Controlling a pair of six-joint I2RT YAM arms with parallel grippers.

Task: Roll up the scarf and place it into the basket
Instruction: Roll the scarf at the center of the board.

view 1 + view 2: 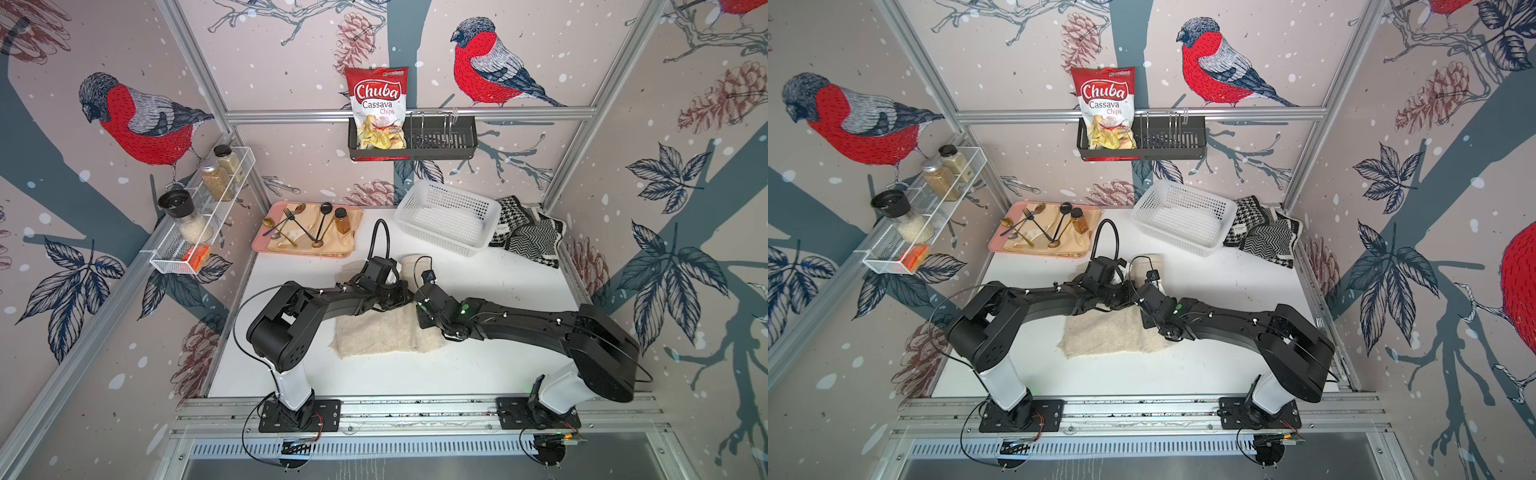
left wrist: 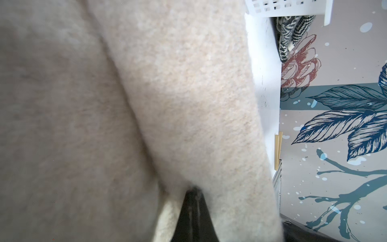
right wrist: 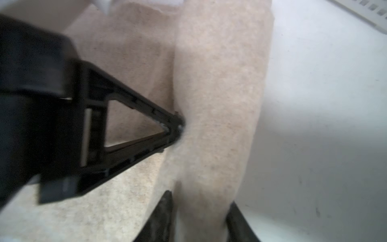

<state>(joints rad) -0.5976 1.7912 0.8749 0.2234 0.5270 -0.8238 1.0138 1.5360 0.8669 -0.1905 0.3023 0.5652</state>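
Cream scarf (image 1: 382, 332) lies on the white table (image 1: 478, 291): left part flat, right end wound into a roll (image 3: 219, 104). The left gripper (image 3: 179, 125) has its tips together, pressed into the roll's side; whether cloth is pinched cannot be told. The right gripper (image 3: 200, 198) has its fingers apart, one on each side of the roll. White basket (image 1: 440, 240) sits beyond, far right, apart from the scarf. Black-and-white cloths (image 1: 528, 232) just beside it. Pink tray (image 1: 262, 243) far left.
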